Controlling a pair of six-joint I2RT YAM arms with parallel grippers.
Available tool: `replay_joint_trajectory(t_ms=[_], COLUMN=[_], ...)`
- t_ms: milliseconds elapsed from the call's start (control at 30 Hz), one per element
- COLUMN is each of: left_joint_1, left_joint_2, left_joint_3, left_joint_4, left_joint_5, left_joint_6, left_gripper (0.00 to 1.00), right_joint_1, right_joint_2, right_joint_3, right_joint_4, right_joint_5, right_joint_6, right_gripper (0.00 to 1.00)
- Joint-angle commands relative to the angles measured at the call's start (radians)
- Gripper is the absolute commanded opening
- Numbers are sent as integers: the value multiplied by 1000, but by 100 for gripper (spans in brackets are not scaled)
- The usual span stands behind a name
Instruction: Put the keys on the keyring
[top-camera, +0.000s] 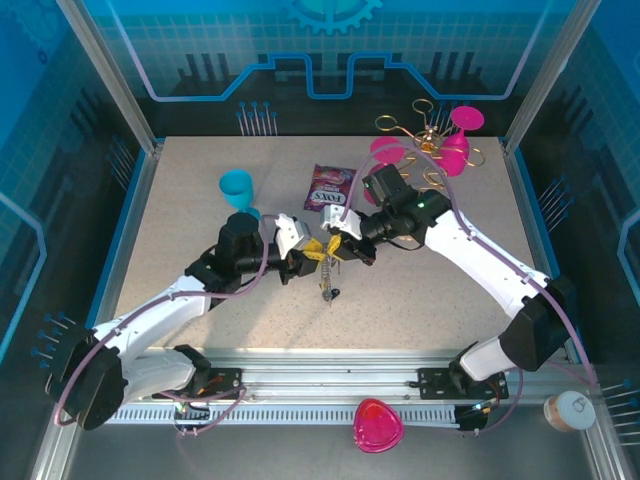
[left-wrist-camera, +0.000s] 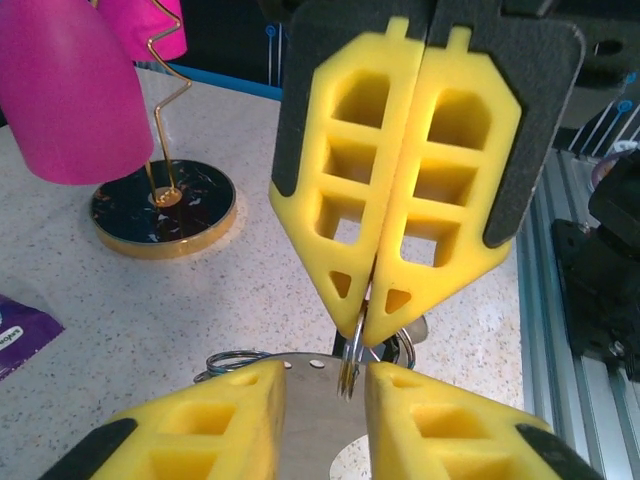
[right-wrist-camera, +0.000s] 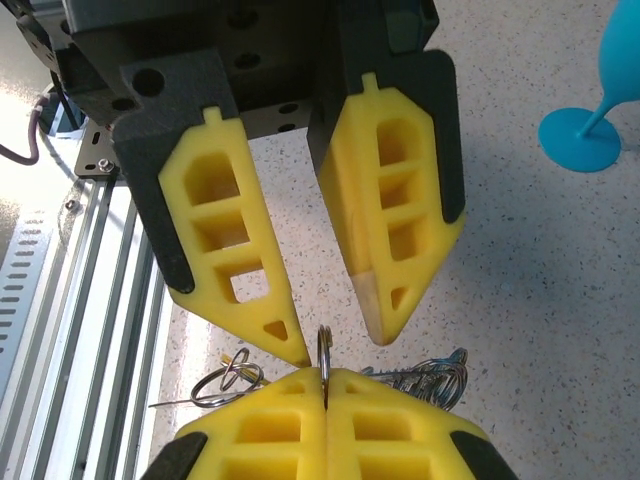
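Note:
My right gripper is shut on a thin metal ring of the keyring, held edge-on above the table. Loose wire loops and a silvery coiled stretch lie behind it. My left gripper stands open, its yellow fingers on either side of that ring without clamping it. A flat silvery metal piece sits between them. From above, the two grippers meet tip to tip at mid-table, left and right. Small dark keys dangle below them.
Behind the right arm stands a gold wire rack on a round base, hung with pink goblets. A blue goblet and a purple snack packet sit behind the grippers. An aluminium rail edges the table's near side.

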Motion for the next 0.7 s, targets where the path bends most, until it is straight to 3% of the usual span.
replay_joint_trajectory(t_ms=[0, 300, 400, 533, 600, 667], left_joint_1=[7, 10, 10, 12, 11, 12], left_joint_2=[5, 9, 4, -9, -19, -28], left_joint_3=[37, 41, 43, 33, 20, 0], left_joint_4=[-15, -14, -23, -7, 22, 67], left_joint_5=[63, 98, 109, 107, 102, 94], left_joint_6=[32, 36, 43, 46, 44, 39], left_gripper=[25, 10, 0, 0, 0, 0], right_joint_1=[21, 54, 57, 14, -44, -90], right_joint_2=[15, 43, 45, 23, -15, -51], right_joint_3=[52, 84, 88, 77, 41, -5], right_joint_4=[-21, -52, -56, -4, 62, 112], right_joint_5=[-12, 8, 6, -52, -124, -178], right_joint_6=[-23, -51, -52, 32, 125, 199], right_gripper=[0, 0, 0, 1, 24, 33])
